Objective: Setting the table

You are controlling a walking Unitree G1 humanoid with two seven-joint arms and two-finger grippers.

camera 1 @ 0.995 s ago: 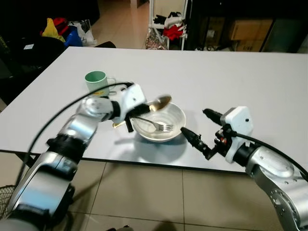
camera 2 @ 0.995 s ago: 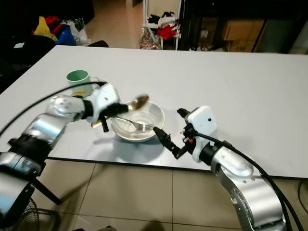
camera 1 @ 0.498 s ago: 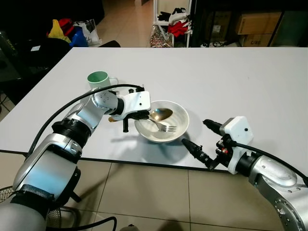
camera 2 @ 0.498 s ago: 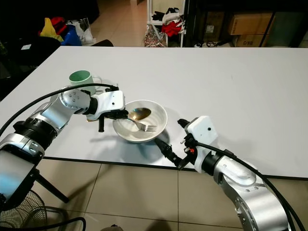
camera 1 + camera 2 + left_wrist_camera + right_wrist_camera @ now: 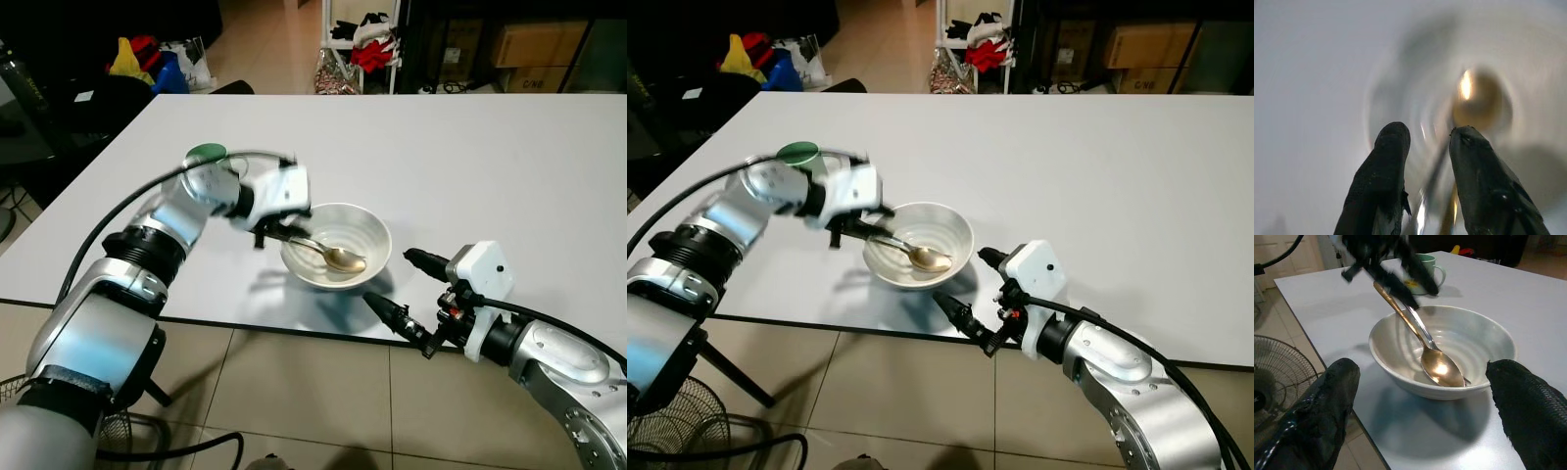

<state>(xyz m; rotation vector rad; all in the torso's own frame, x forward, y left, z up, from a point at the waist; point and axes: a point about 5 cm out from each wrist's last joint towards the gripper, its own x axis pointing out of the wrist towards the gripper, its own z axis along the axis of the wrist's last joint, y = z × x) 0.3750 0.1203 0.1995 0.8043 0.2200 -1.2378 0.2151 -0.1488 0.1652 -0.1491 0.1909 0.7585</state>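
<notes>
Black fingers of my right gripper sit nearest to me, spread wide apart and holding nothing, at the near edge of the table, just beside the bowl. I worry that if I push this arm forward, a finger could bump the bowl's near side and slide it away. The bowl sits close to that edge, so a knock the other way could tip it off onto the floor.

Just past that, the bowl is white, round and upright. A gold spoon lies in it, scoop down at the bottom, handle leaning up over the far-left rim. A silver fork seems to lie beside the spoon, but I can only make out its handle.

On the bowl's left side my left gripper is open just above both handles, holding neither, I think, though it is blurry there. If I lift now, the spoon or fork could slip out and clatter down. If I move sideways, a finger could catch the handles and drag the bowl along.

Farther back, behind the left gripper, stands a green mug. A wide swing of that arm could knock it over.
</notes>
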